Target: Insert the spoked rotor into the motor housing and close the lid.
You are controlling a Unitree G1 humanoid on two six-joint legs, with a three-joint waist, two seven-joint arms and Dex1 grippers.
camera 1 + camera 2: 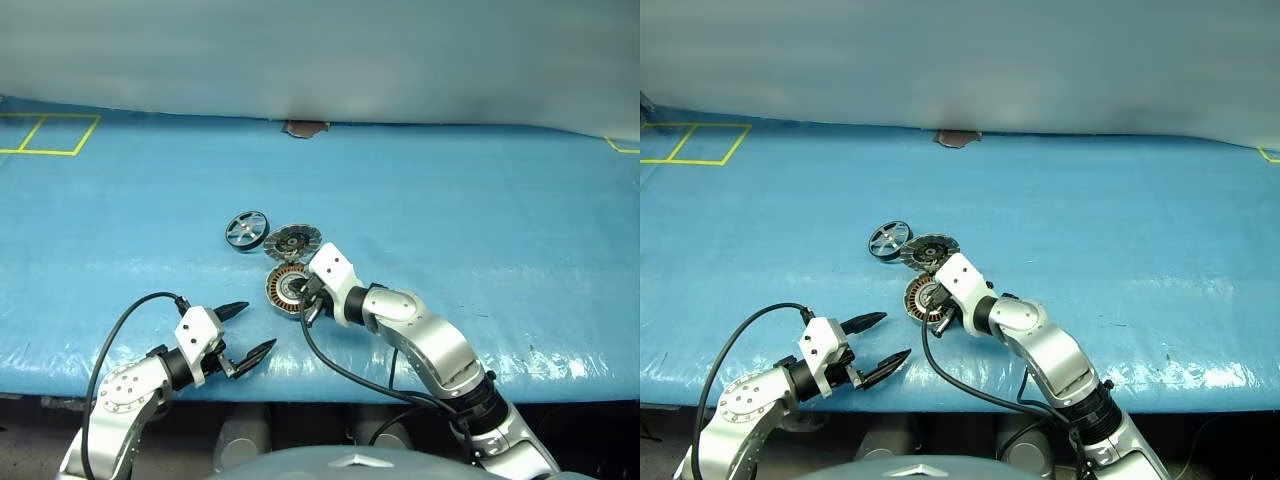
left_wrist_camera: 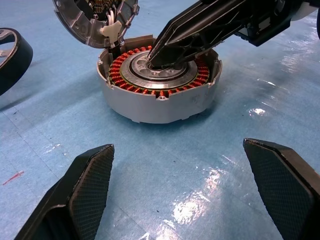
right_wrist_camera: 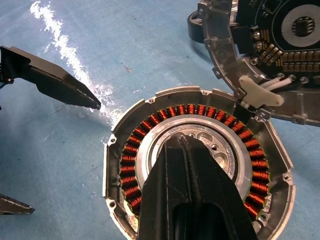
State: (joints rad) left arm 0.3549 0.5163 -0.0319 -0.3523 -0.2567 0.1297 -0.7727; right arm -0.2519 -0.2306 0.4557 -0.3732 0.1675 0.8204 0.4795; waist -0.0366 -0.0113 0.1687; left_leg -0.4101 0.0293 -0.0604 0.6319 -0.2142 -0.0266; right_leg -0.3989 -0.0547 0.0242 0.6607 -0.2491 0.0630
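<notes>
At the lower left of the left eye view, the left gripper [image 1: 246, 329] hangs just above the near edge of the blue mat [image 1: 480, 210], its two black fingers spread wide with nothing between them, pointing toward the frame's centre. Up and to the right of it, a little left of centre, the spoked rotor [image 1: 246, 230] lies on the mat, dark rim with silver spokes, apart from both grippers. Just right of the rotor sits the lid [image 1: 293, 241], swung open with its segmented face up, joined at its lower edge to the motor housing [image 1: 286, 288] directly below it in the frame. The housing rests flat on the mat, its ring of copper windings [image 3: 131, 170] and silver hub [image 3: 220, 150] exposed. The right gripper [image 3: 182, 141], reaching in from the lower right, has its fingers pressed together, their tips over the hub; contact cannot be told.
</notes>
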